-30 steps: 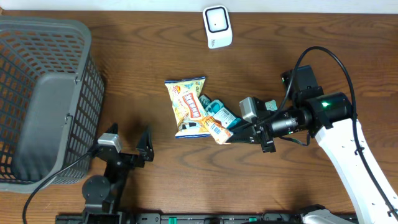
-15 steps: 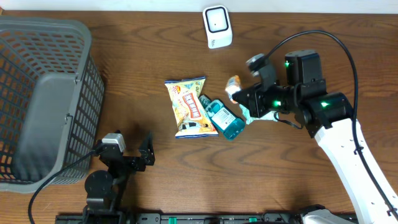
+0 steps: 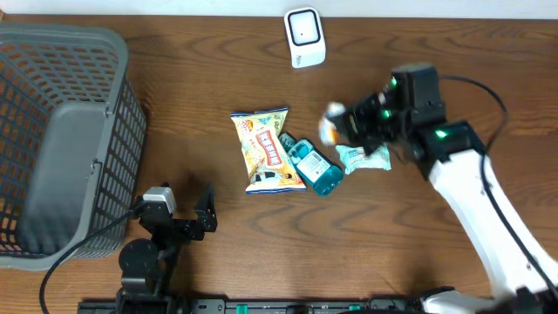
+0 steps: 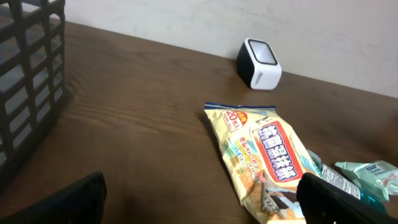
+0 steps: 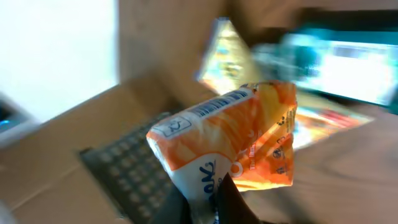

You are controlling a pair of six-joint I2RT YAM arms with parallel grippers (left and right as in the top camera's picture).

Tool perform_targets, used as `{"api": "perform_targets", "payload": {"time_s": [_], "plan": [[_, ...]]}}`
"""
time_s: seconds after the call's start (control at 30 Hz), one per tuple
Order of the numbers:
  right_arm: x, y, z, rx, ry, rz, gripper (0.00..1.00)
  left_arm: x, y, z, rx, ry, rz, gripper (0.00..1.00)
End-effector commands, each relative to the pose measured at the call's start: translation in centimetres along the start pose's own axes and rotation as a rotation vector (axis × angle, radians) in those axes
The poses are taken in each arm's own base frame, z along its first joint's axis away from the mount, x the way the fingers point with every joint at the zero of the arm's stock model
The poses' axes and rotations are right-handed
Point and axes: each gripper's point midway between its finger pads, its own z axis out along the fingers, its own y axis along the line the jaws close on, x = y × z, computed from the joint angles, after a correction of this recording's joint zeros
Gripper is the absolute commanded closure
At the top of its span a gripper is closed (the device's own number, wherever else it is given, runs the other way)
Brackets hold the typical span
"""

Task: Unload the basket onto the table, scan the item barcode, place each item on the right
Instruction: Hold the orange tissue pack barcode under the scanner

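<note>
Orange packet (image 5: 230,143): held off the table in the right gripper (image 5: 200,198), right of the pile and below the scanner (image 3: 304,37). Overhead view is blurred there. Fingers are pressed nearly together, pinching the packet's lower edge.

Handling, judged:
- Light, soft film pouch; creases and sags rather than holding shape.
- Glossy skin, likely slippery, so a thin edge pinch may let it swing or twist.
- Best hold is a sealed edge away from the barcode (image 5: 221,102), which runs along the top edge, uncovered.

Left gripper (image 3: 181,202): low at the table's near edge, fingers spread wide, holding nothing.

Count:
- orange packet, one
- scanner, one
- basket (image 3: 52,131), one, far left
- loose items on the table, three: yellow snack bag (image 3: 266,150), teal item (image 3: 314,166), mint-green pouch (image 3: 362,157)
</note>
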Motion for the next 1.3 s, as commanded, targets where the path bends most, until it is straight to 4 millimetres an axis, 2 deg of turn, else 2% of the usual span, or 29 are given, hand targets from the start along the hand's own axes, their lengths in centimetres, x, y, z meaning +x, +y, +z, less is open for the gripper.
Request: {"api": "perform_targets", "payload": {"time_s": [0.0,0.1,0.17,0.2,0.3,0.37,0.47,0.57,0.63,0.77,0.83,0.93,1.03,1.1,1.13,1.27], "plan": [[0.7,2.2,4.0,-0.084,0.198,0.146,0.99,1.4,0.1,0.2,0.005,0.042,0.007,0.02],[-0.8,4.6,6.8,-0.207,0.296,0.134,0.98,1.4,0.1,0.2,0.006,0.042,0.007,0.02],[-3.1,6.0,8.4,-0.31,0.324,0.132,0.99,1.4,0.1,0.2,0.005,0.042,0.007,0.02],[-5.3,7.2,9.3,-0.411,0.332,0.135,0.99,1.4,0.1,0.2,0.006,0.042,0.007,0.02],[-8.0,8.7,10.0,-0.546,0.301,0.112,0.99,1.4,0.1,0.2,0.005,0.043,0.007,0.02],[-10.4,9.5,10.9,-0.623,0.271,0.126,0.99,1.4,0.1,0.2,0.005,0.042,0.007,0.02],[-12.5,10.4,12.2,-0.65,0.256,0.112,0.99,1.4,0.1,0.2,0.006,0.042,0.007,0.02],[-13.8,12.9,13.3,-0.687,0.263,0.071,0.99,1.4,0.1,0.2,0.006,0.042,0.007,0.02],[-15.3,14.3,14.9,-0.655,0.26,0.105,0.99,1.4,0.1,0.2,0.006,0.043,0.007,0.02],[-16.5,14.2,16.7,-0.576,0.251,0.186,0.99,1.4,0.1,0.2,0.006,0.043,0.007,0.02],[-16.9,14.4,17.0,-0.578,0.237,0.193,0.99,1.4,0.1,0.2,0.005,0.043,0.007,0.02],[-17.8,13.2,18.0,-0.533,0.203,0.257,0.99,1.4,0.1,0.2,0.005,0.043,0.007,0.02],[-17.9,12.5,18.7,-0.502,0.193,0.283,0.99,1.4,0.1,0.2,0.005,0.043,0.007,0.02],[-17.9,12.7,18.6,-0.514,0.17,0.208,0.99,1.4,0.1,0.2,0.006,0.043,0.007,0.02],[-17.8,13.0,18.3,-0.528,0.141,0.054,0.99,1.4,0.1,0.2,0.006,0.043,0.007,0.02],[-17.1,12.9,17.1,-0.473,0.13,-0.078,0.99,1.4,0.1,0.2,0.005,0.042,0.007,0.02]]}}
